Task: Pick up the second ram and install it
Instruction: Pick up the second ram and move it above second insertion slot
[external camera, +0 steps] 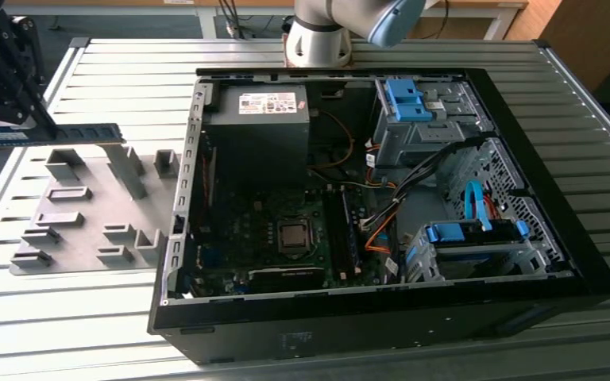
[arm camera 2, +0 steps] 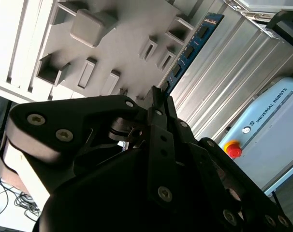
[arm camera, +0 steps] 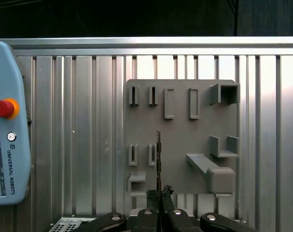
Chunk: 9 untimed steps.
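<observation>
The tool [external camera: 40, 125] is clamped on the second ram [external camera: 67, 134], which hangs level in the air just over the far edge of the grey holder plate [external camera: 88, 230], near the edge of the surface [external camera: 93, 317] on the exterior view's left. In the first wrist view the stick [arm camera: 158, 154] shows edge-on, a thin line running out from the closed fingertips [arm camera: 153, 195] across the plate [arm camera: 180, 140].

Bare slats lie open all round the plate on three sides. On the exterior view's right, the tall black wall of the computer case [external camera: 390, 317] stands just beside the plate. The case is open on top, with the motherboard [external camera: 241, 230] low inside it and cables crossing above its right half. The arm base [external camera: 321, 36] stands behind the case. A teach pendant [arm camera: 8, 159] with a red button [arm camera: 3, 108] lies on the slats, well apart from the plate.

Counted: one stick in the tool, one holder plate, one case, one pendant and two blue drive brackets [external camera: 409, 99] [external camera: 475, 232]. The plate carries four narrow slots in one row and two in the next.
</observation>
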### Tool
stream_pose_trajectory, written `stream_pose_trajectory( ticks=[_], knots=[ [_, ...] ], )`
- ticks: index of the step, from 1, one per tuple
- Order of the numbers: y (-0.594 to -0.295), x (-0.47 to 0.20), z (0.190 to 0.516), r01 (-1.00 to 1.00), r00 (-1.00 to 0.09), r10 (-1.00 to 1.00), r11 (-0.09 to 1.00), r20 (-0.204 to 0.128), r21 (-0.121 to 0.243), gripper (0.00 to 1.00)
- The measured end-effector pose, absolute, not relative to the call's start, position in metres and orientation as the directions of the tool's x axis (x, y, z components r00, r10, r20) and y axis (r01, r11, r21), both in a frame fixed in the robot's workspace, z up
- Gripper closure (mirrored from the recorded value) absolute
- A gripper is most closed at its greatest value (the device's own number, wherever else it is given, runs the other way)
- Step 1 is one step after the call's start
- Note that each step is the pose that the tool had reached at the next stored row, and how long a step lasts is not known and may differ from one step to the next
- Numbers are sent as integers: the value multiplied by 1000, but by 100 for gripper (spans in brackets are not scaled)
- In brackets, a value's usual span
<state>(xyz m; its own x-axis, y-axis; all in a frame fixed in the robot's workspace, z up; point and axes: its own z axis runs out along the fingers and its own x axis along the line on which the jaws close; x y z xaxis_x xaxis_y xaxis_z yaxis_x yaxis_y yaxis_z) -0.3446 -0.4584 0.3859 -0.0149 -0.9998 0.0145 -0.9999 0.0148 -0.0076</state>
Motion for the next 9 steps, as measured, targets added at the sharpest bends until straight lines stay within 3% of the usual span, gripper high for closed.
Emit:
stream_pose_trajectory(
  ticks=[9],
  knots=[
    [-458,-337,386,-1000,-15,-1000,15,15,-8,86]
  ],
)
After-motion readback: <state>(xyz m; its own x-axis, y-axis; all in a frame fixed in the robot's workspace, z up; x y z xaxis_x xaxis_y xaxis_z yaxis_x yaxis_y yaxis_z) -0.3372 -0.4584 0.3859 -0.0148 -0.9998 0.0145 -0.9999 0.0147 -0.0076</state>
